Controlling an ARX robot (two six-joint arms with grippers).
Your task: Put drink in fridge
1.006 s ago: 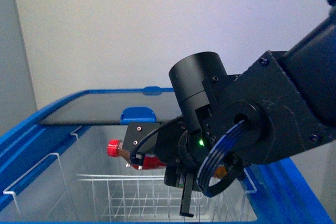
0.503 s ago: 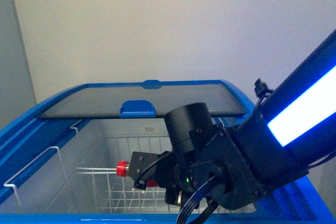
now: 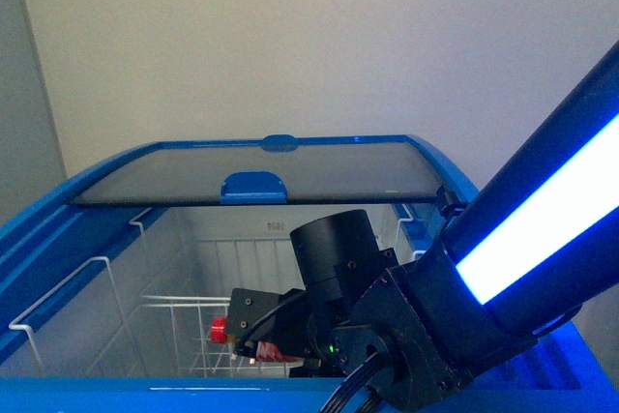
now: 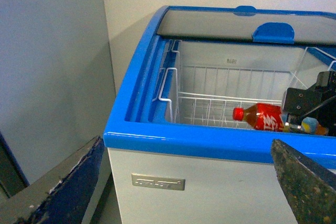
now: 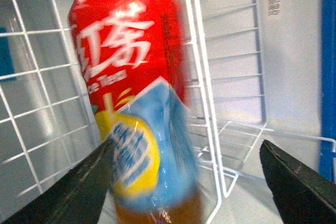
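Right arm angled down into blue-rimmed white chest fridge [image 4: 157, 145]; right gripper [image 5: 184, 177] wide, red-labelled tea bottle [image 5: 134, 103] between fingers (contact unclear).

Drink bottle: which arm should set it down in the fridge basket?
Right. The right gripper is already inside the fridge with the bottle over the wire basket. The left gripper sits outside, open and empty.

Even, soft indoor light; arm's light strip [image 3: 542, 239] glaring, blown out; bottle [image 5: 134, 103] motion-blurred in right wrist view; shadows faint.
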